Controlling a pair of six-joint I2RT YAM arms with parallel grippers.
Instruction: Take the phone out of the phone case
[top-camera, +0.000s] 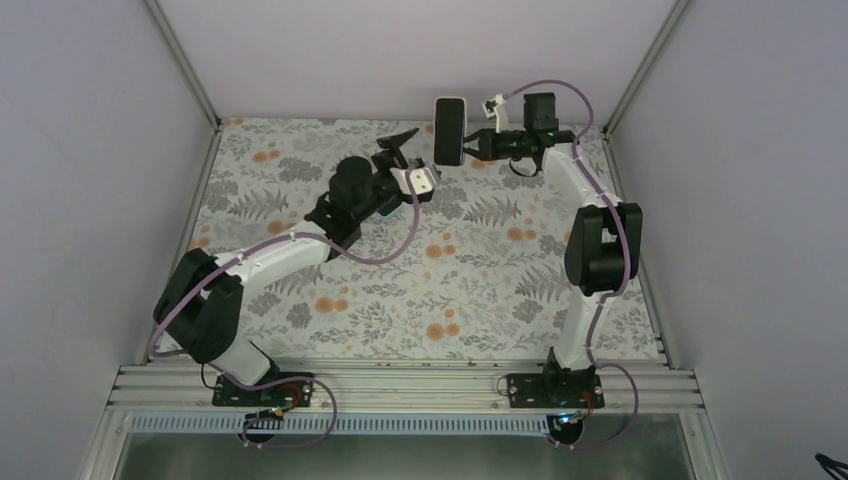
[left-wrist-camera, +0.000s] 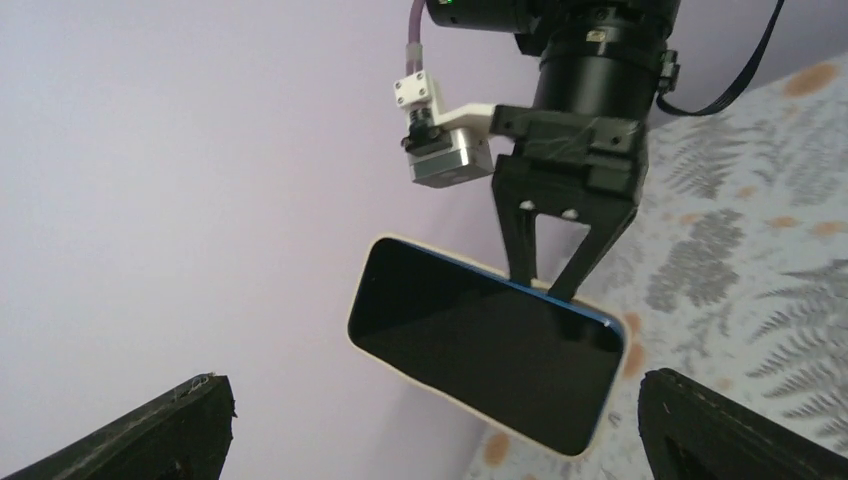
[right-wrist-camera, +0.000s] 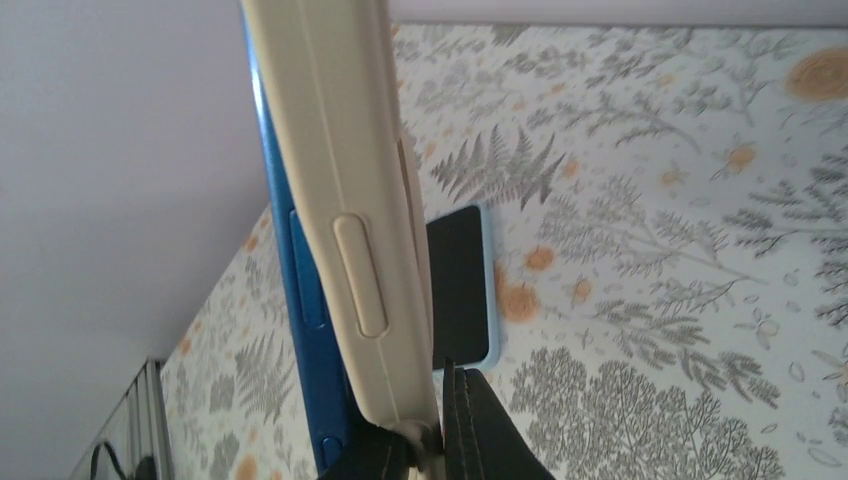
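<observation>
Nearest, my left fingers (left-wrist-camera: 170, 430) spread wide and empty, facing the phone (left-wrist-camera: 480, 350). It hangs aloft in its case (right-wrist-camera: 350, 200), with the right gripper (left-wrist-camera: 543, 288) pinched on one long edge. Extraction looks barely begun, so next the left must pry the phone free. I can't tell whether it sits fully seated.

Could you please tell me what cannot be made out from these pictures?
- Dark, blue-edged slab on the floral table: right wrist view, partly hidden behind the cream phone case; identity unclear.
- Right gripper fingers: same view, cut off by the bottom edge.
- Left gripper fingers: left wrist view, only tips inside the bottom corners.
</observation>
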